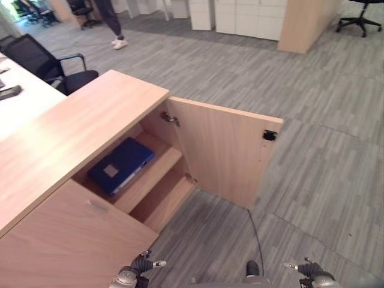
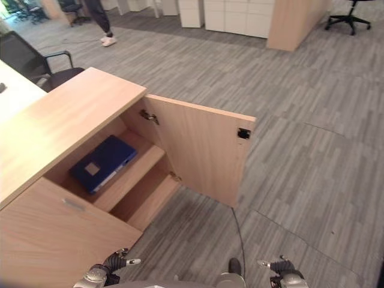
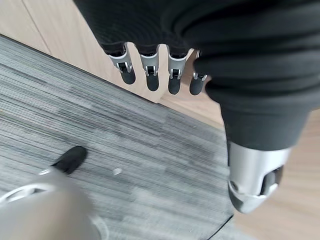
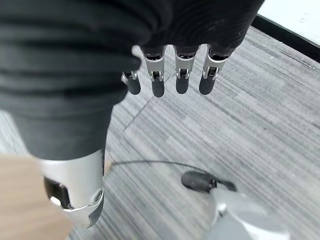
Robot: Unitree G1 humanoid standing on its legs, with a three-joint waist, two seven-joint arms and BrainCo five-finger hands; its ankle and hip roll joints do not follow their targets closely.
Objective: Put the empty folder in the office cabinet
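A blue folder (image 1: 123, 164) lies flat on the upper shelf inside the light wooden office cabinet (image 1: 84, 120). The cabinet door (image 1: 225, 156) stands swung wide open to the right. My left hand (image 1: 139, 267) hangs low in front of the cabinet's closed lower left panel, fingers (image 3: 150, 75) straight and holding nothing. Over the grey floor at the lower right, my right hand (image 1: 309, 271) is open too, its fingers (image 4: 182, 75) relaxed and empty. Both hands are well away from the folder.
A lower shelf (image 1: 165, 201) sits beneath the folder's shelf. A black office chair (image 1: 45, 63) stands behind the cabinet beside a white desk (image 1: 18, 99). A person's legs (image 1: 114, 24) are far back. Another chair (image 1: 360, 18) is at the far right. Grey carpet (image 1: 312, 156) spreads to the right.
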